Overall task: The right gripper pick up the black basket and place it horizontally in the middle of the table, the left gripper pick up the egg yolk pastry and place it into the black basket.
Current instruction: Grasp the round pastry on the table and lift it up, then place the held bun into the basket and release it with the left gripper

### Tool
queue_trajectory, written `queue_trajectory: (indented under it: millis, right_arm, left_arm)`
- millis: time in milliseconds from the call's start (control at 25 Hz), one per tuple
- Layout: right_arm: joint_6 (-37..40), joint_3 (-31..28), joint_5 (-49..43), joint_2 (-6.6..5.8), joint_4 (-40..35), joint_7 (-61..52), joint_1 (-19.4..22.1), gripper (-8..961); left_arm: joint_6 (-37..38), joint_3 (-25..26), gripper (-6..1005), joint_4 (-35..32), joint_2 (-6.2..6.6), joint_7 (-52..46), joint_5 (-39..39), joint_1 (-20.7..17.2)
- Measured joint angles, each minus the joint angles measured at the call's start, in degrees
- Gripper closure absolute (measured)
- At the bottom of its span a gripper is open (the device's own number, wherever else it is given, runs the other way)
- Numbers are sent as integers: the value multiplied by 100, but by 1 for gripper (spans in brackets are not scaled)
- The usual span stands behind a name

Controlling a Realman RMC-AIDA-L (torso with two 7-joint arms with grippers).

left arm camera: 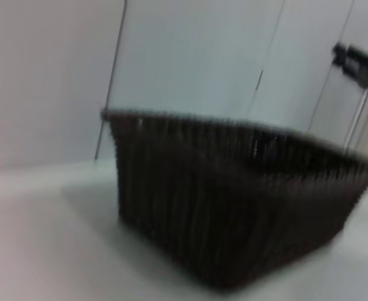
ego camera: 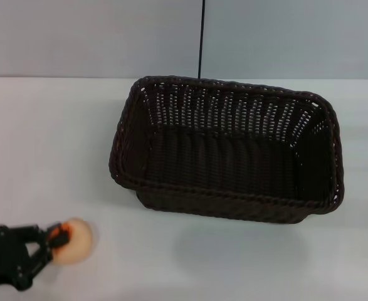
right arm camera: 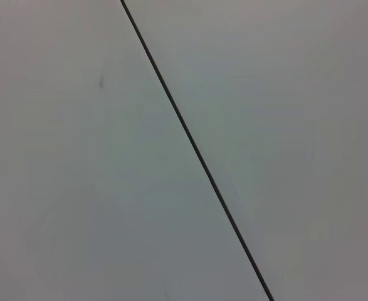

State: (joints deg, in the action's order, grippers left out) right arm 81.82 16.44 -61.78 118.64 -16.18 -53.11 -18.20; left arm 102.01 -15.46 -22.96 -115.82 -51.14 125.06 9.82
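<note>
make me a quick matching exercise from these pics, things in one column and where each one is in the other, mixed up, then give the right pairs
Things:
1. dark woven wicker rectangular basket
2. small round pale cream egg yolk pastry with an orange patch
3. black left gripper
4. thin black vertical line on the grey wall

Places:
A. behind the basket, above the flat white table
B. held above the table near the head view's lower left corner, outside the basket
C. around the middle of the table, open side up, nothing inside
D. at the pastry's side, fingers against it

Pairs: 1-C, 2-B, 3-D, 4-A
</note>
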Motion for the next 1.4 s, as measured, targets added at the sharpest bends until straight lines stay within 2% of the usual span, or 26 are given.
queue_trajectory:
  millis: [40, 200, 360, 400, 480, 560, 600, 640, 680, 840, 880, 1000, 1320, 1400]
  right_arm:
    - [0, 0, 0, 0, 0, 0, 0, 444]
    - [-1, -9, 0, 1, 2, 0, 0, 444]
    - [0, -9, -1, 6, 4, -1, -17, 444]
    - [1, -9, -1, 7, 9, -1, -35, 444]
    - [2, -10, -1, 4, 9, -2, -44, 443]
    - [11, -9, -1, 0, 10, -2, -56, 442]
    - [26, -4, -1, -1, 11, -10, -58, 442]
    - [26, -4, -1, -1, 11, -10, -58, 442]
    - [25, -1, -1, -1, 16, -16, -59, 442]
    - [17, 0, -1, 1, 59, -16, -61, 442]
    - [10, -2, -1, 4, 80, -14, -74, 442]
    - [5, 0, -1, 10, 126, -13, -114, 442]
    - [-49, -37, -1, 4, 138, -1, -203, 442]
    - [-61, -166, -1, 9, 160, 0, -259, 442]
  left_arm:
    - [0, 0, 819, 0, 0, 0, 0, 0]
    - [821, 877, 892, 64, 13, -49, -357, 110]
    - [963, 1409, 925, 295, -48, -199, -920, 279]
    - [987, 1512, 933, 582, -88, -215, -1279, 513]
    - [987, 1510, 934, 634, -108, -215, -1322, 617]
    - [968, 1467, 935, 709, -173, -210, -1328, 977]
    - [864, 1351, 936, 785, -218, -183, -1263, 1299]
    - [864, 1351, 937, 785, -218, -183, -1263, 1299]
    - [688, 1198, 937, 941, -226, -168, -1248, 1551]
    - [513, 1025, 939, 1062, -227, -208, -1240, 1771]
    - [327, 666, 940, 1125, -235, -337, -1228, 2012]
    - [198, 498, 924, 1174, -261, -412, -1227, 2139]
    - [202, 531, 880, 1258, -256, -382, -1294, 2172]
    - [268, 589, 673, 1257, -240, -385, -1448, 2101]
